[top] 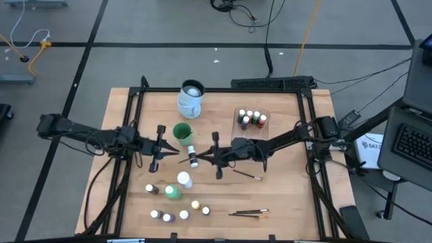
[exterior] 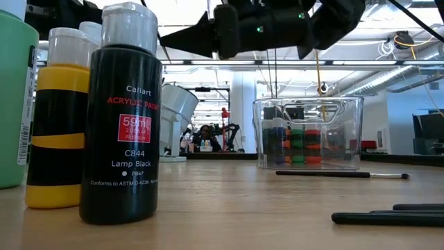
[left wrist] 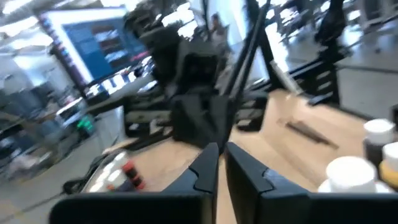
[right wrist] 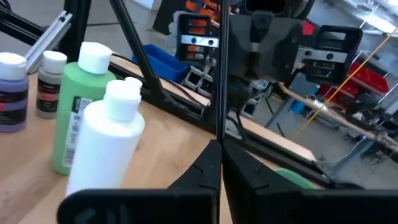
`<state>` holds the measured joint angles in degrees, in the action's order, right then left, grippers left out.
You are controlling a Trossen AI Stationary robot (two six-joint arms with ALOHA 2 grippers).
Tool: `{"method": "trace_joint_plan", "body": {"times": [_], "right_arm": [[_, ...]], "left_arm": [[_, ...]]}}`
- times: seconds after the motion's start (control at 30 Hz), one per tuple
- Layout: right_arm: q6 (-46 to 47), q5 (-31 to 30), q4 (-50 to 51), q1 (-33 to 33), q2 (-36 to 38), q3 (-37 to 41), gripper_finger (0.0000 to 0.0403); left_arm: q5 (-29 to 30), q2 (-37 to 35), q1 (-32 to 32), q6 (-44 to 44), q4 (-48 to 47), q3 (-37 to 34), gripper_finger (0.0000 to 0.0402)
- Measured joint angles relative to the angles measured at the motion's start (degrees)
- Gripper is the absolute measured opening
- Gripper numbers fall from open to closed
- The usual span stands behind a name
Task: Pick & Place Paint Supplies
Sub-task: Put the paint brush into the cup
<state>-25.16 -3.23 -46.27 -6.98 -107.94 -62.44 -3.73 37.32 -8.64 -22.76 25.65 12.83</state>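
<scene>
Judging by the tub [top: 262, 125] holding several bottles, most supplies remain out, while the left gripper [top: 177, 151] hovers closed and empty and the right gripper holds a thin brush.

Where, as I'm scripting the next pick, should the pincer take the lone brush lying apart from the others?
Mid-handle of the lone brush, coming straight down from above and closing across its thin shaft: it lies flat on the table, so no side offers a grip.
</scene>
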Motion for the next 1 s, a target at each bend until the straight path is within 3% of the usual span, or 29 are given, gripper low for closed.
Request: {"method": "trace_joint_plan", "body": {"times": [0.17,0.4,0.53,1.0], "right_arm": [[0.5,0.2,-0.2,0.5,0.0,-0.5,0.0],[0.3,0.1,1.2,0.6,0.0,-0.5,0.0],[0.4,-2.9,3.3,0.5,0.0,-0.5,0.0],[3.3,-2.9,3.9,1.4,0.0,-0.5,0.0]], "left_arm": [[-6.2,4.1,0.0,1.6,6.2,0.0,0.01],[-2.6,7.7,0.0,3.3,12.5,0.0,0.0208],[-8.5,10.0,0.0,2.4,16.1,0.0,0.0249],[-12.4,16.7,0.0,4.9,25.5,0.1,0.0266]]}}
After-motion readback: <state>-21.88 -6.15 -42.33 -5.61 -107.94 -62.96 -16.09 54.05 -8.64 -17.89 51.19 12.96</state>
